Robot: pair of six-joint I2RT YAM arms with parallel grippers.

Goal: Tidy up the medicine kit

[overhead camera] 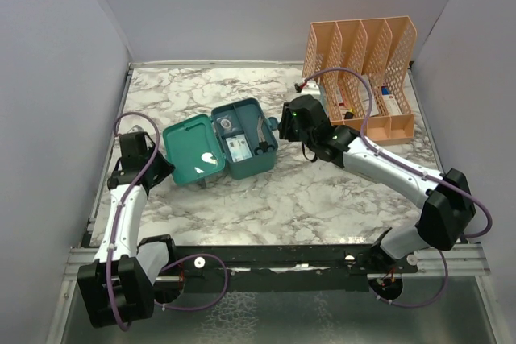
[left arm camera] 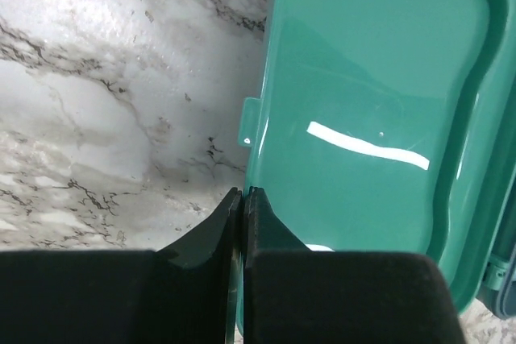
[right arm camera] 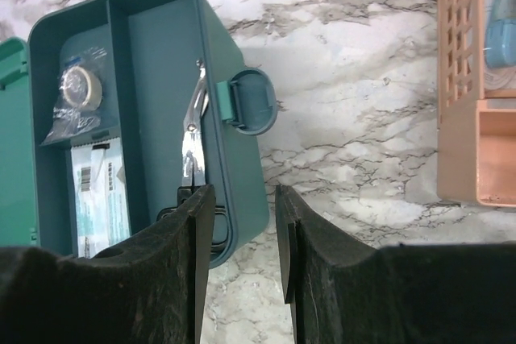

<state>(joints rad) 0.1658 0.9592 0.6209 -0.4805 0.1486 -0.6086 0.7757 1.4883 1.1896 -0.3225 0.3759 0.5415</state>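
Observation:
The teal medicine kit (overhead camera: 222,147) lies open mid-table, lid (overhead camera: 193,153) flat to the left and base (right arm camera: 161,54) to the right. Inside the base are a bagged tape roll (right arm camera: 79,86), a printed packet (right arm camera: 97,195) and scissors (right arm camera: 193,130). My left gripper (left arm camera: 243,192) is shut on the lid's (left arm camera: 363,118) left rim, a thin teal edge between its fingers. My right gripper (right arm camera: 244,191) is open in the air just right of the base. Both fingers are clear of the scissors. The round latch (right arm camera: 250,101) sticks out just ahead.
A peach lattice file organizer (overhead camera: 363,62) with some items in it stands at the back right, close to my right arm (overhead camera: 379,163). White walls close in the marble tabletop (overhead camera: 322,199) on three sides. The organizer's side (right arm camera: 476,78) is at the right wrist view's right edge.

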